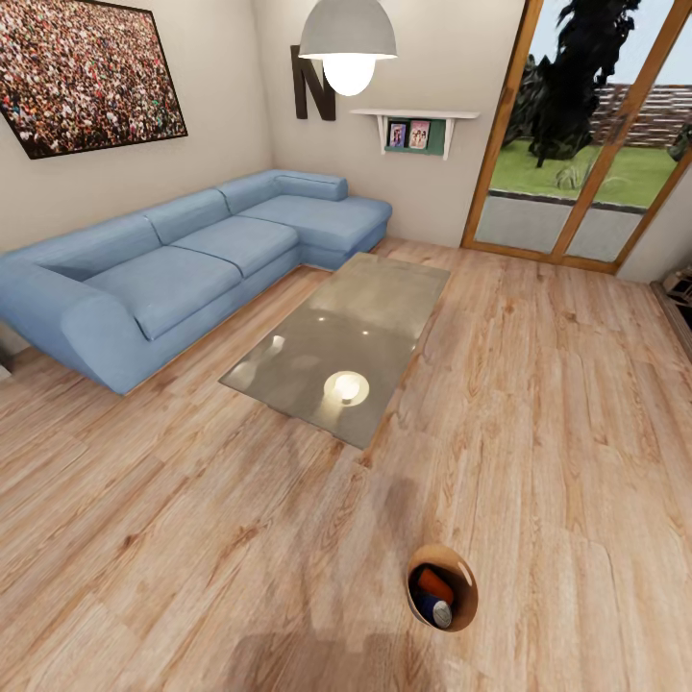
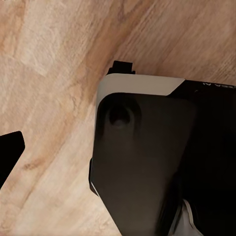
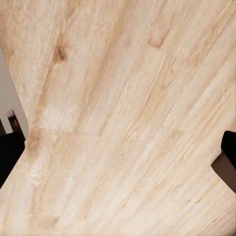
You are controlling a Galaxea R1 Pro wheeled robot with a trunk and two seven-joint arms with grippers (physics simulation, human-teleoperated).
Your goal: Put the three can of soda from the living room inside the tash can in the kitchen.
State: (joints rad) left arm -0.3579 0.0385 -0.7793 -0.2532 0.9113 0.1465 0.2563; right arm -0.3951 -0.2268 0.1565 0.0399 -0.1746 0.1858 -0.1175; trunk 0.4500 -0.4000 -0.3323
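Wood floor (image 1: 192, 538) lay bare; the bin (image 1: 463, 577), at five o'clock from the table (image 1: 384, 288), held cans (image 1: 435, 594). Carrying it upright was judged wise; hand states could not be told.

Inside the tash can (image 1: 441, 586) the cans of soda (image 1: 434, 598) overlap and its near wall cuts them off, so their number cannot be told. The sofa's (image 1: 173, 269) left end runs past the head view's edge, as does the crowd picture (image 1: 82, 72). The lamp's (image 1: 348, 43) top is cut off above, and the lamp hides the top of the letter N (image 1: 312, 91). The two small pictures on the shelf (image 1: 415, 115) are too small to read. In the left wrist view a dark, blurred robot part (image 2: 147, 162) covers much of the floor, and each gripper shows no more than dark finger tips at the picture edges, so how far the jaws stand apart cannot be told
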